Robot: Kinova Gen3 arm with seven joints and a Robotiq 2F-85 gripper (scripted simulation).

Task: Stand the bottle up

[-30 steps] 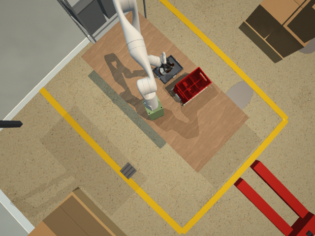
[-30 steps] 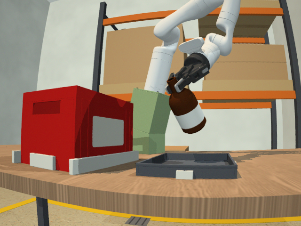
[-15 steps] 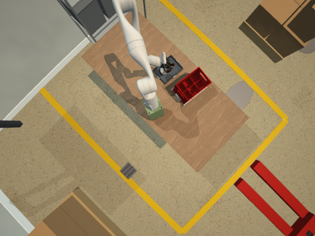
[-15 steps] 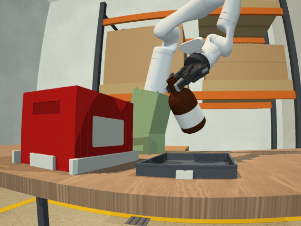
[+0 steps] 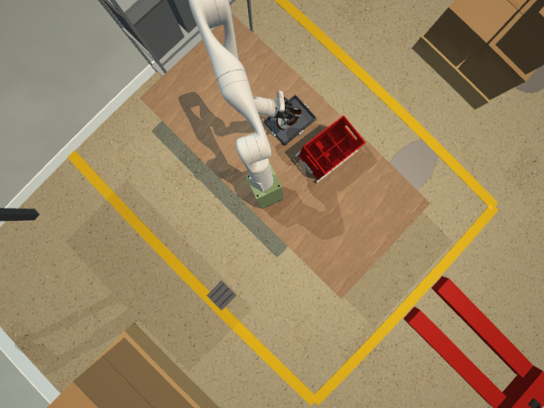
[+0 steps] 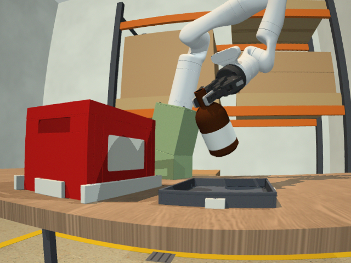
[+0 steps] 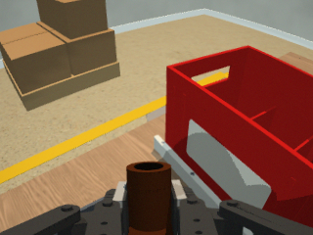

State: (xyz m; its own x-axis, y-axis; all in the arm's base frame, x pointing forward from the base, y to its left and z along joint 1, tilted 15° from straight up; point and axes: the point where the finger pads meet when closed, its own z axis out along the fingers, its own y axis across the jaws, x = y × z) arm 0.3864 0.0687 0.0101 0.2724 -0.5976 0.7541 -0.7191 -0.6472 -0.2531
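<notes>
Bottle: we see a brown bottle with a white label band, open neck, tilted, base lower right.
Position: we find it hanging in the air above the dark grey tray, not touching it.
Gripper: the gripper is clamped on the bottle's neck.
Crate: the red crate stands beside the tray.
Surface: we see a wooden table.
Room: a shelf rack holds cardboard boxes; yellow floor line.

Dark brown bottle with a white label band, dark grey tray, bright red crate, wood-grain brown table.
</notes>
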